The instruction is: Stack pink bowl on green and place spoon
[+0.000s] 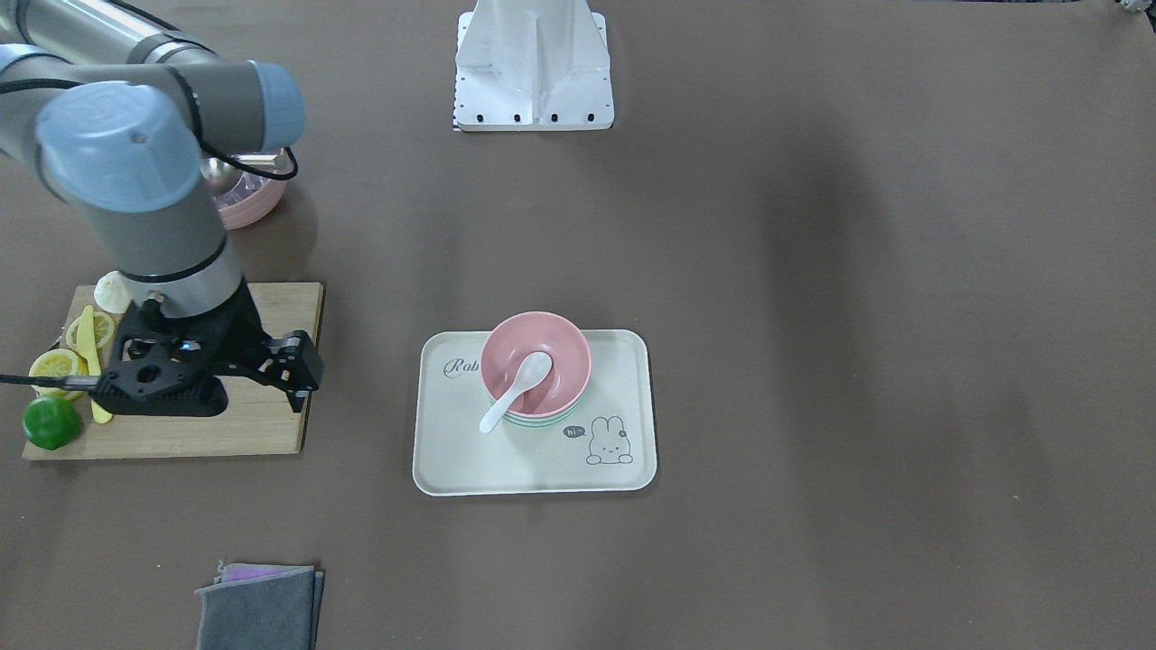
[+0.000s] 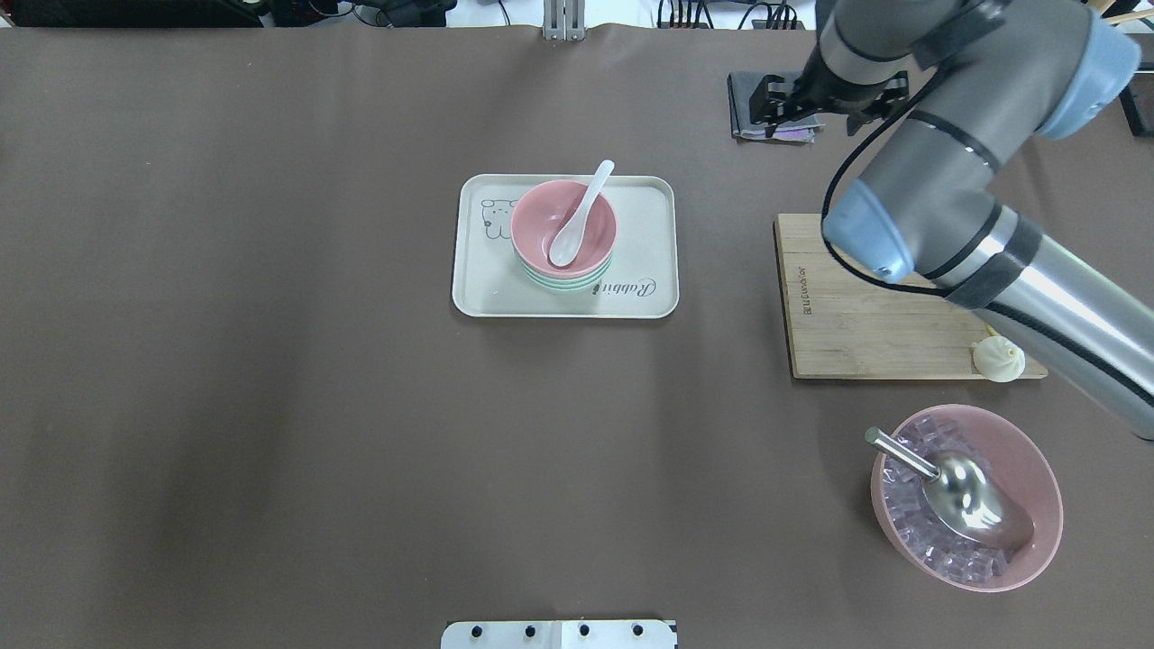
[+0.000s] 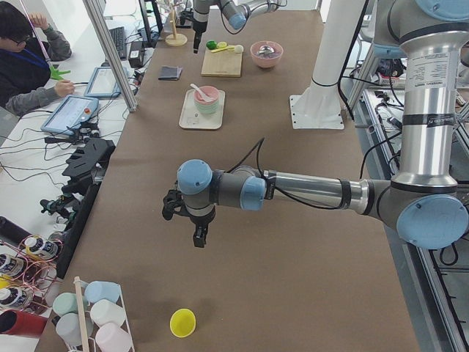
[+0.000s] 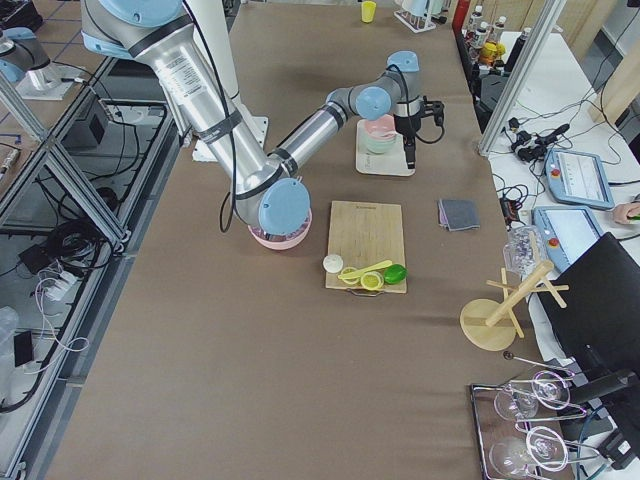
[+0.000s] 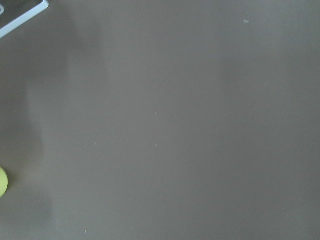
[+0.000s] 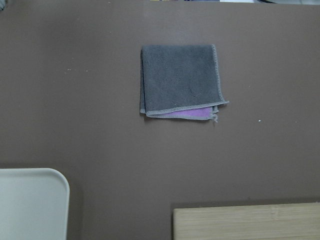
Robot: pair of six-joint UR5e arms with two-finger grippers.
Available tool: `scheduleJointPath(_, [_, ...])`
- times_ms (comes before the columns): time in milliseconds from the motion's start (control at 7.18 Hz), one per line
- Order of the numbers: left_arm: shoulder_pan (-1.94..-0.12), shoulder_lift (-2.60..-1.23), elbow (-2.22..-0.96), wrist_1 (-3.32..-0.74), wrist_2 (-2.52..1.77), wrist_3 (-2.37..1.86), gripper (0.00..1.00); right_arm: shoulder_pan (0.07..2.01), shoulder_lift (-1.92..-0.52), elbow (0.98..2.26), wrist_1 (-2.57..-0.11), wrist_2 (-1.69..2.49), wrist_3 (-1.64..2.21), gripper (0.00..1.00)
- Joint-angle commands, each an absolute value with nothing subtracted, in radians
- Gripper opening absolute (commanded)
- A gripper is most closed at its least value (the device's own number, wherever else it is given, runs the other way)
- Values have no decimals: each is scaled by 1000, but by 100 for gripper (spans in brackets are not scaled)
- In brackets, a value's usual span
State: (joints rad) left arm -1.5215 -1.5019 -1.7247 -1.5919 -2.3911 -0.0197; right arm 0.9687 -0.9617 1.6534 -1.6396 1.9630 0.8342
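Observation:
The pink bowl sits nested on the green bowl, whose rim shows beneath it, on the cream rabbit tray. The white spoon lies in the pink bowl with its handle over the rim. The stack also shows in the front view. My right gripper hangs open and empty over the wooden board's corner, well away from the tray; it also shows in the overhead view. My left gripper shows only in the left side view, low over bare table; it is empty, but I cannot tell whether it is open or closed.
A wooden cutting board holds lemon slices, a lime and a dumpling. A pink bowl of ice with a metal scoop stands nearby. A folded grey cloth lies beyond the board. A yellow cup stands near the left arm.

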Motion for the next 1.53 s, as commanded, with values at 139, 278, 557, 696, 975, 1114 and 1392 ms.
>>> scheduleJointPath(139, [-1560, -1470, -1740, -1568, -2382, 58, 98, 1222, -1243, 1738, -1640, 2118, 404, 100])
scheduleJointPath(278, [-1565, -1462, -1746, -1574, -2382, 63, 98, 1314, -1343, 1733, -1641, 2146, 214, 100])
scheduleJointPath(557, [-1575, -1453, -1746, -1571, -2378, 49, 98, 1464, -1536, 1730, -1640, 2213, -36, 100])
scheduleJointPath(696, [-1581, -1434, -1753, -1580, -2370, 57, 98, 1533, -1624, 1732, -1641, 2215, -132, 100])
scheduleJointPath(975, [-1585, -1416, -1729, -1568, -2372, 51, 98, 1615, -1753, 1735, -1640, 2217, -163, 100])
scheduleJointPath(1114, [-1586, -1405, -1730, -1575, -2361, 55, 98, 1646, -1761, 1739, -1638, 2215, -169, 100])
scheduleJointPath(1392, [-1586, -1404, -1729, -1580, -2364, 52, 98, 1654, -1767, 1747, -1640, 2224, -164, 100])
